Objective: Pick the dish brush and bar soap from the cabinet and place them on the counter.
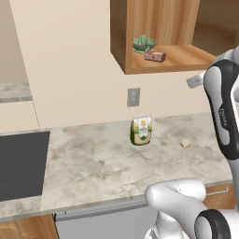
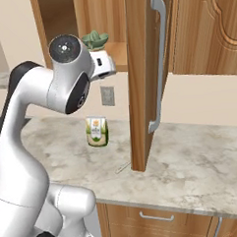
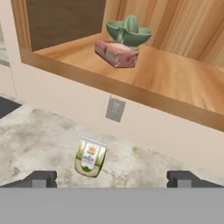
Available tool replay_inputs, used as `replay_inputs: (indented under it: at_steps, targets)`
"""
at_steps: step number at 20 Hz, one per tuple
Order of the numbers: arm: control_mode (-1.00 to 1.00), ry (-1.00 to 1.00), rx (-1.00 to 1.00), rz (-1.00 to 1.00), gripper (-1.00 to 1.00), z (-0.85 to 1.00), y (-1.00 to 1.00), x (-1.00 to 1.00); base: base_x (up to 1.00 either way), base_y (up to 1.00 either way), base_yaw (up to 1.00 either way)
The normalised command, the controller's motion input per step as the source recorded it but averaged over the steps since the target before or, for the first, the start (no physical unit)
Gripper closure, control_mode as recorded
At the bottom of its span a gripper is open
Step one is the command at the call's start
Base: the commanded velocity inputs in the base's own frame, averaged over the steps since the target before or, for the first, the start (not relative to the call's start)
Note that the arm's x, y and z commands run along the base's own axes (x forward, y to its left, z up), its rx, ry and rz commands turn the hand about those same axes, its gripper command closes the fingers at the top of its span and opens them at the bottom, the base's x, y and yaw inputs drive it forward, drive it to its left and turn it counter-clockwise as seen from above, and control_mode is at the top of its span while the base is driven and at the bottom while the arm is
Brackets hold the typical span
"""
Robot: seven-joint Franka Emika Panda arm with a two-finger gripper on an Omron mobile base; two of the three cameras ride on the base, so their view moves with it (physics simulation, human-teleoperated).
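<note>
The bar soap [image 3: 117,53], a pinkish-brown block, lies on the shelf of the open wooden cabinet [image 3: 175,78], right in front of a green citrus juicer [image 3: 129,31]. In the left base view the bar soap [image 1: 155,56] sits at the shelf's front. The dish brush [image 1: 183,149], slim and cream-white, lies flat on the marbled counter [image 1: 102,163] to the right of the packet. My gripper [image 3: 112,179] hangs open and empty in front of and below the shelf, apart from the soap. Its hand [image 2: 103,64] is level with the shelf edge.
A green-and-orange packet [image 1: 141,130] stands on the counter under the cabinet, below a wall outlet [image 1: 133,97]. The dark cooktop [image 1: 21,163] lies at the left. The open cabinet door [image 2: 140,80] with its long bar handle [image 2: 157,64] juts out over the counter to the right of my hand.
</note>
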Motion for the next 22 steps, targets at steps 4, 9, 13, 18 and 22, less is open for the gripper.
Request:
replay_inputs:
  at_steps: [4, 9, 13, 18, 22]
  targets:
    - [-1.0, -0.04, 0.0, 0.0, -1.0, 0.34, 0.0, 0.17, 0.0, 0.0, 0.0]
    - [-1.0, -0.04, 0.02, -0.02, -1.0, 0.02, 0.09, 0.55, 0.0, 0.0, 0.0]
    - [-1.0, 0.0, 0.05, -0.01, -1.0, 0.06, 0.14, 0.72, 0.0, 0.0, 0.0]
    - [-1.0, 0.05, 0.02, 0.0, -1.0, 0.16, 0.0, 0.66, 0.0, 0.0, 0.0]
    - [-1.0, 0.18, 0.01, -0.01, -1.0, -0.01, 0.0, 0.78, 0.0, 0.0, 0.0]
